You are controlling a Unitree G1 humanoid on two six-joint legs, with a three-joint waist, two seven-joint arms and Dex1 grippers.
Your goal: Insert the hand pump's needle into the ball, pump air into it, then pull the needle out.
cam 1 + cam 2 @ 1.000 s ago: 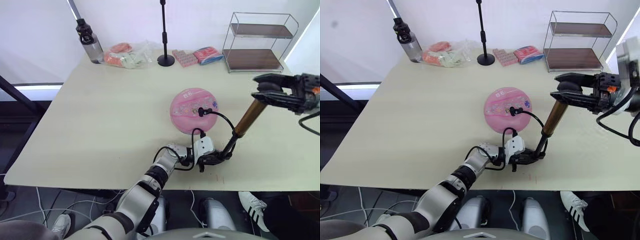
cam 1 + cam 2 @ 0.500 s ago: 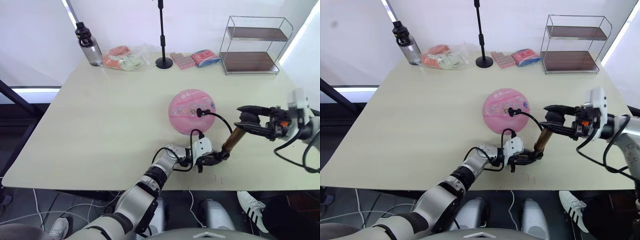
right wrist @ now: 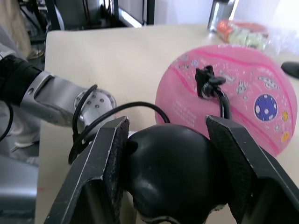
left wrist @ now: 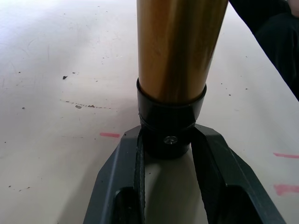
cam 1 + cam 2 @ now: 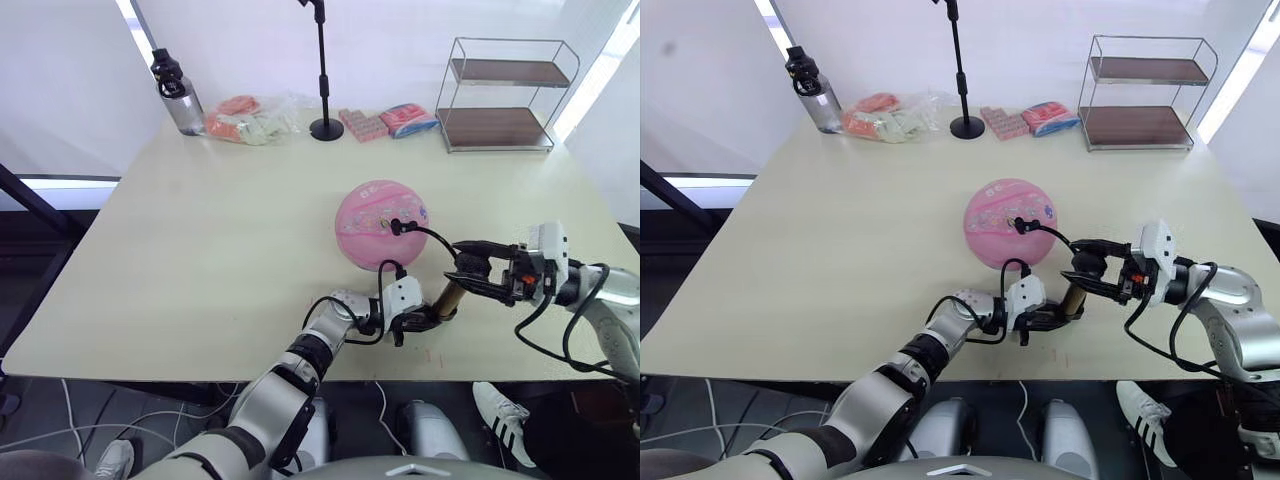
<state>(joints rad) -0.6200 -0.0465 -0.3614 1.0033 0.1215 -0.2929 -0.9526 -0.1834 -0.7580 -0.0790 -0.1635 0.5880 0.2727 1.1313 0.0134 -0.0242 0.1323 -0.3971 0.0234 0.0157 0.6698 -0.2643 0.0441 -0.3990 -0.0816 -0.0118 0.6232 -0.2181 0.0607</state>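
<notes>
Beside the ball (image 5: 381, 224), both jaws clamping the hand pump (image 5: 447, 296), needle hidden at the valve.

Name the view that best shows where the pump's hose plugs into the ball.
Right wrist view: the hose end sits close up on the ball. Both eye views show that joint small, atop the ball. Left wrist view shows the hand pump barrel, clamped at its base cap.

Head pair high over table (image 5: 200, 250) — wrist views close-in.
</notes>
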